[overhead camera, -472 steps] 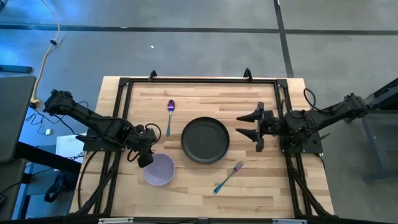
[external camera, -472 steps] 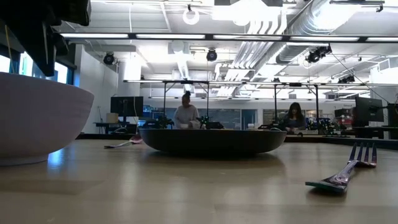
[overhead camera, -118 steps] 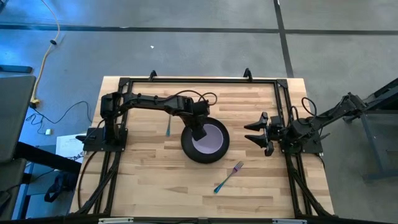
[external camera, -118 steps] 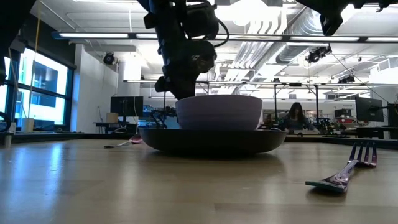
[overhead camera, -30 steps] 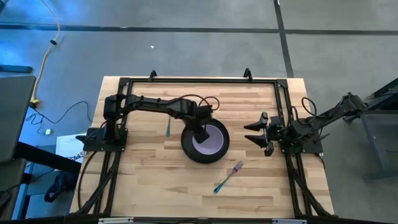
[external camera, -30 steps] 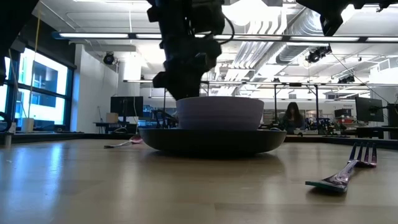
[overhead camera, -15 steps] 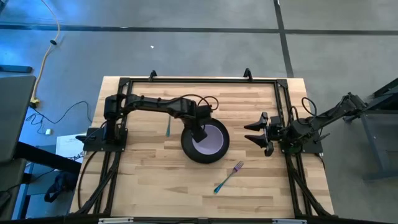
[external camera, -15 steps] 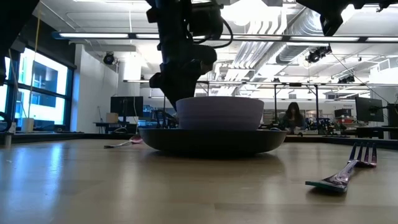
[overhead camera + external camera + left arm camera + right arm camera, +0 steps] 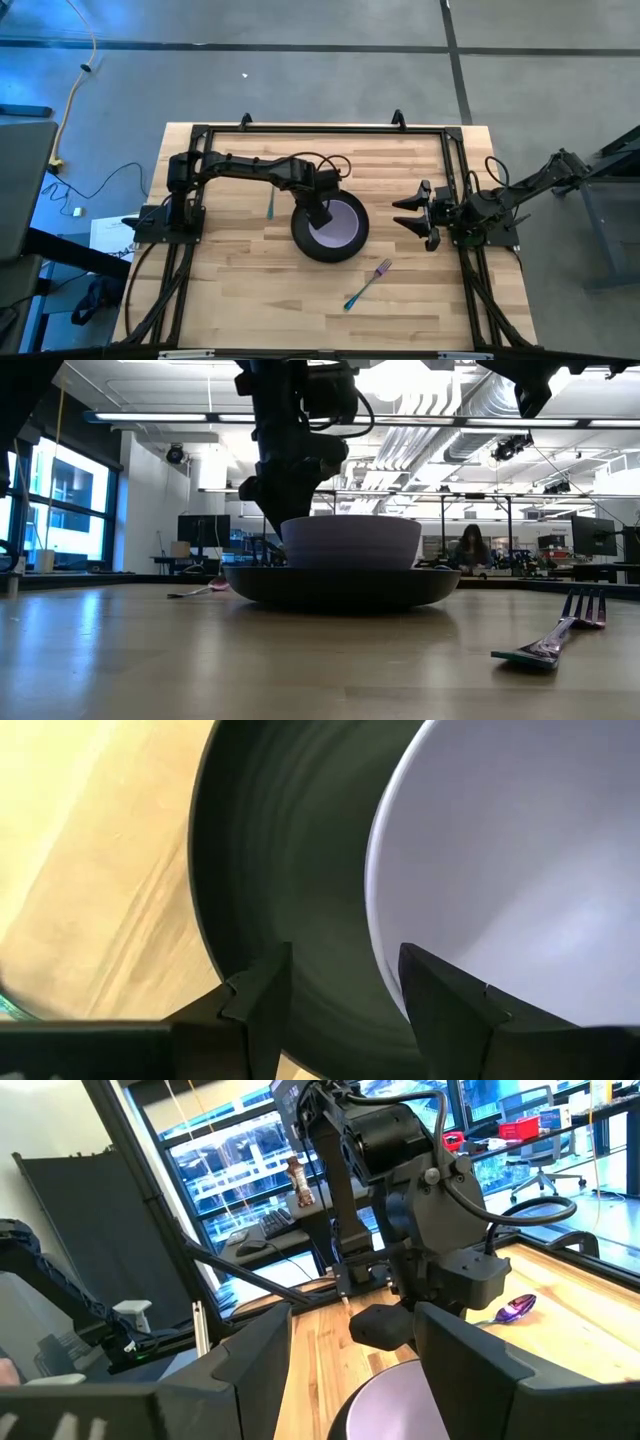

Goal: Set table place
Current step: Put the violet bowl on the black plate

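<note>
The left gripper hangs over the far-left edge of the bowl, its two fingers spread apart with the bowl's rim between them; whether they touch it I cannot tell, and they clamp nothing. The one lavender bowl sits inside the one dark plate, roughly centred on the counter, and the bowl holds nothing. From table height the bowl rises out of the plate. One spoon lies just left of the plate, mostly under the left arm. One fork lies near the front edge, to the right of the plate. The right gripper waits at the counter's right side, fingers parted, holding nothing.
</note>
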### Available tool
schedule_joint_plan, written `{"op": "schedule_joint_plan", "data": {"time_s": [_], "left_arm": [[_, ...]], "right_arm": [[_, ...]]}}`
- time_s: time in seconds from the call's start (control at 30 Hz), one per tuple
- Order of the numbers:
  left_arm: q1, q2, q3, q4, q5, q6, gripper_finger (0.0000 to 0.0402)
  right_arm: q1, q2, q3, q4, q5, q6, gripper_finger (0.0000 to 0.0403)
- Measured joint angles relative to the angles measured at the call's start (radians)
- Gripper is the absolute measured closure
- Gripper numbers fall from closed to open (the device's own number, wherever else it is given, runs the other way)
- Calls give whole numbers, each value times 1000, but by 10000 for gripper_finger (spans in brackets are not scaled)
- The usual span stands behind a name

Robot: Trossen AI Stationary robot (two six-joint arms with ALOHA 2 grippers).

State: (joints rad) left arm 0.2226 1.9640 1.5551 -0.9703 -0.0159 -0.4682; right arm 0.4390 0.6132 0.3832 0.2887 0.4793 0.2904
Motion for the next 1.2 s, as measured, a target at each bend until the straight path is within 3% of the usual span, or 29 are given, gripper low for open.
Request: {"op": "schedule_joint_plan", "data": {"time_s": [1.2], "left_arm": [[0,0,0,-25,27,19,228]], "right_arm": [[0,0,0,-4,0,-3,199]]}}
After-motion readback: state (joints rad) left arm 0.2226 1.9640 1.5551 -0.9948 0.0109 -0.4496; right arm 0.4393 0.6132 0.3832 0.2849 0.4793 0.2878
